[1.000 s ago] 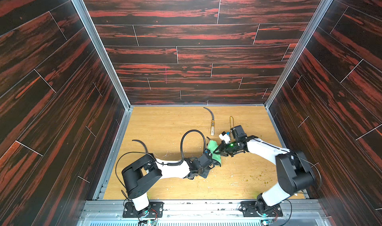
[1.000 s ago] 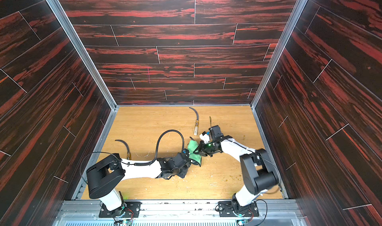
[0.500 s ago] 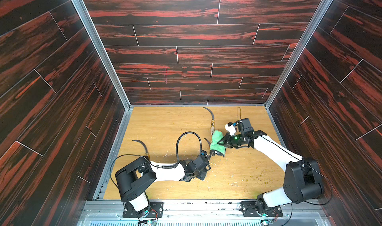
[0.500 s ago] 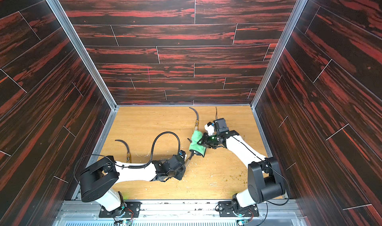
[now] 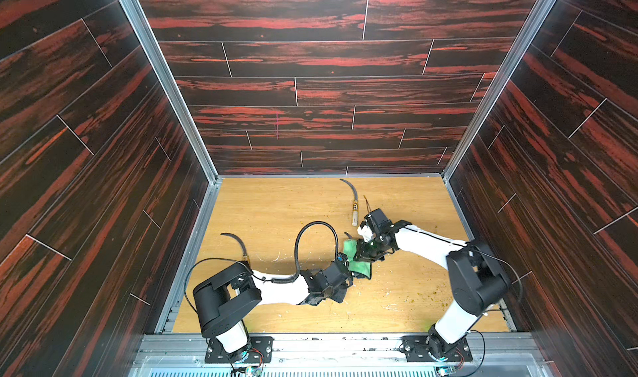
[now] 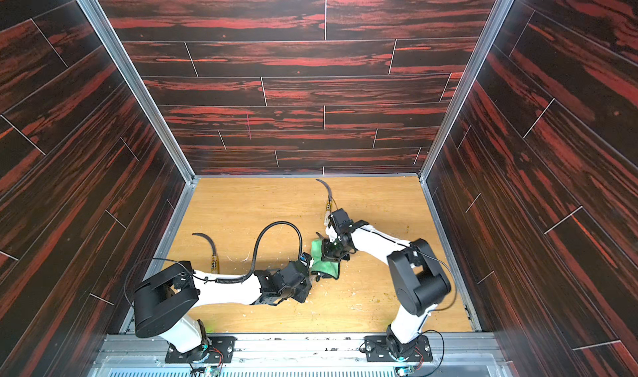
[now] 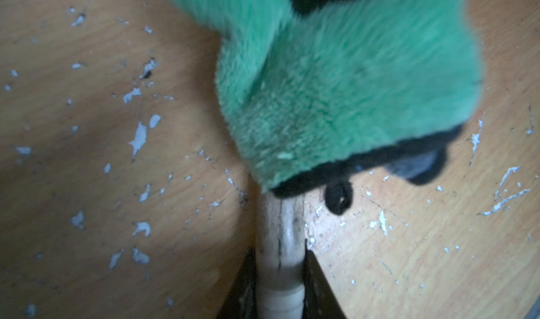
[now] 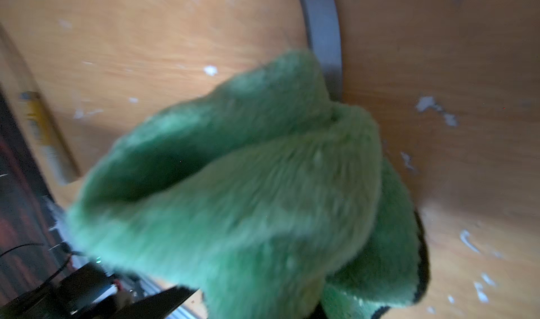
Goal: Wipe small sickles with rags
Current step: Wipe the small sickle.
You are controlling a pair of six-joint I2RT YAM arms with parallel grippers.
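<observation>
The green rag (image 5: 359,267) (image 6: 326,269) is near the middle of the bench (image 5: 276,213), bunched around the blade of the held sickle (image 7: 282,230) (image 8: 323,40). The right fingers (image 5: 361,256) come onto the rag from its far right side and are clenched on its upper fold. The fluffy cloth hangs from them in a loose roll, with its dark edging at the lower end. The pictures do not show whether that lower end touches the bench.

The left fingers (image 5: 346,279) reach in from the rag's near left side and are clamped on the held sickle's pale wooden handle. In the left wrist view the handle runs from between the two dark fingers straight in under the rag's dark hem. The cloth covers most of the blade. A grey curved length shows past the rag in the right wrist view, and a short dark tip shows at the rag's far edge in both top views.

A second sickle (image 5: 354,202) (image 6: 328,194) lies flat on the bench just behind the rag. Its handle end points toward the rag, its blade curves away, and a yellow-black band sits where the two meet. A third sickle (image 5: 238,242) (image 6: 211,251) lies well off to the rag's left, its handle running toward the left arm.

The black ribbed cable (image 5: 316,224) arches above the bench just left of the rag. Pale chips and scratches mark the wood around the rag.
</observation>
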